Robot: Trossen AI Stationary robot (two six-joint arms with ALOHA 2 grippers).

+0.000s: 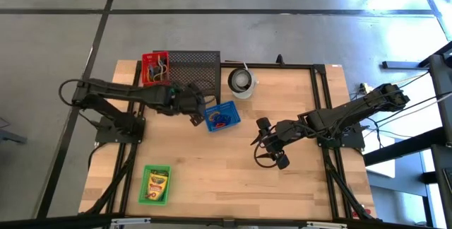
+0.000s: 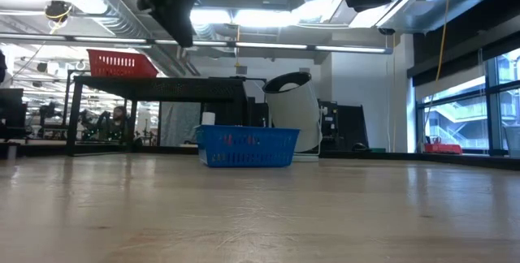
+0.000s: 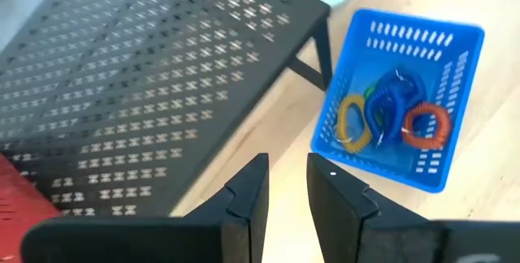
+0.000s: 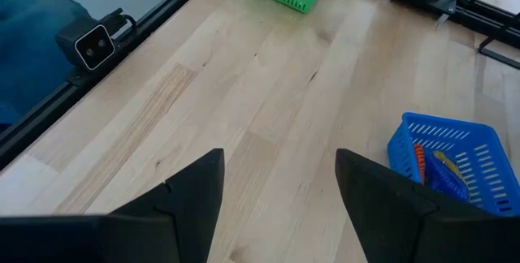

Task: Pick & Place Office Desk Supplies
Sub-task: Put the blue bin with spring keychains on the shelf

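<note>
Landmark: small blue plastic basket [image 1: 222, 117] on the wooden table [image 1: 212, 179], holding coloured thin loops [image 3: 390, 117].
Left gripper [image 1: 198, 114]: just beside the basket, jaws narrowly parted, holding nothing.
Right gripper [image 1: 270, 151]: well apart from it, jaws spread, holding nothing.
Green basket with flat yellow-and-green crayon box [image 1: 157, 183]: well apart from it, by the table's near edge.

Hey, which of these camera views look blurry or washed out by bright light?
Low view: ceiling lights glare brightly, the near tabletop is soft, and the blue basket stands fairly crisp. Left wrist view: slightly blurred overall, with the black mesh stand still plainly dark, not washed out. Right wrist view: the claw's own fingers are soft and close, the wood sharper. High view: bright glare washes out the floor at the right edge.
</note>
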